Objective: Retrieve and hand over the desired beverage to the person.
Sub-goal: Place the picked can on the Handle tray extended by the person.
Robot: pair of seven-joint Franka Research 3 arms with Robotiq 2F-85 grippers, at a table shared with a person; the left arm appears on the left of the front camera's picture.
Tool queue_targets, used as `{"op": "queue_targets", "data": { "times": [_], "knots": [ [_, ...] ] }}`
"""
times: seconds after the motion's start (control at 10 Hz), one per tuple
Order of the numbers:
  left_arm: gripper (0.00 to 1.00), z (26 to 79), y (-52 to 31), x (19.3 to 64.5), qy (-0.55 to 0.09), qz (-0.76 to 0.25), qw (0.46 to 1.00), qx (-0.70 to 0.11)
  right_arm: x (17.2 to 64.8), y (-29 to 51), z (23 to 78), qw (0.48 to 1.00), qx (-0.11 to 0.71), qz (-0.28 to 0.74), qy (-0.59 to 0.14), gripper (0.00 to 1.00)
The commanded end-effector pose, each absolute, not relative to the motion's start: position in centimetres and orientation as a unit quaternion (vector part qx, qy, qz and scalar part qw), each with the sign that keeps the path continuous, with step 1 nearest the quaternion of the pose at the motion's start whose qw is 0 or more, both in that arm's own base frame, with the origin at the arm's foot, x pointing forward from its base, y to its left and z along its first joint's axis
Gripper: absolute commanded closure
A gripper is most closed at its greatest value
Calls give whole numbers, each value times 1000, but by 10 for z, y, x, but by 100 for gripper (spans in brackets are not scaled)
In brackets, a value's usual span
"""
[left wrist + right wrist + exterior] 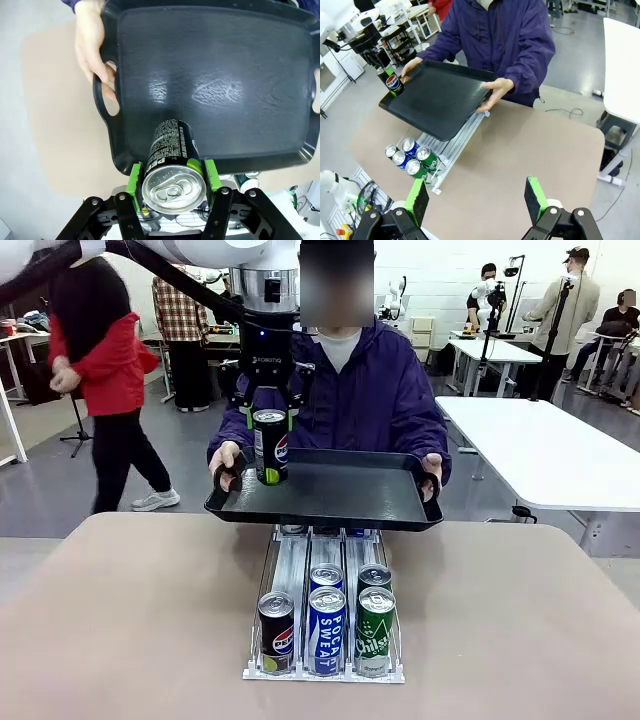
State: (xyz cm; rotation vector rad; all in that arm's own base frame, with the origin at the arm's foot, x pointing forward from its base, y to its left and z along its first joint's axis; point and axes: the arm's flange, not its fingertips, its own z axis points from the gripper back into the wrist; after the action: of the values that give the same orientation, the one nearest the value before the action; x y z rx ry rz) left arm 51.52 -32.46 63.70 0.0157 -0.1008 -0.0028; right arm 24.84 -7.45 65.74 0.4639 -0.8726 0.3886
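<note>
Pepsi can (269, 447), black, gripped by left end effector (172, 176) over glossy tray (350, 498); right end effector (477, 196) released.

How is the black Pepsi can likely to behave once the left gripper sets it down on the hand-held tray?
The black Pepsi can is tall and narrow, so it may tip if the hand-held tray tilts. Its tab looks unopened, so it is probably full and heavy for its size. The tray's glossy surface may let it slide.
</note>
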Motion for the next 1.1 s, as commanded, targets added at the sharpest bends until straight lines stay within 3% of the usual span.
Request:
{"op": "queue_targets", "data": {
  "times": [0.0,0.9,1.0],
  "knots": [
    [41,640,-320,531,-41,-6,999,11,250,-74,657,859,229,189,-417,0],
    [41,596,-308,546,-5,-6,1000,6,250,-74,657,859,229,189,-417,0],
    [0,595,-307,545,-4,-9,1000,3,250,-74,657,859,229,189,-417,0]
  ]
}}
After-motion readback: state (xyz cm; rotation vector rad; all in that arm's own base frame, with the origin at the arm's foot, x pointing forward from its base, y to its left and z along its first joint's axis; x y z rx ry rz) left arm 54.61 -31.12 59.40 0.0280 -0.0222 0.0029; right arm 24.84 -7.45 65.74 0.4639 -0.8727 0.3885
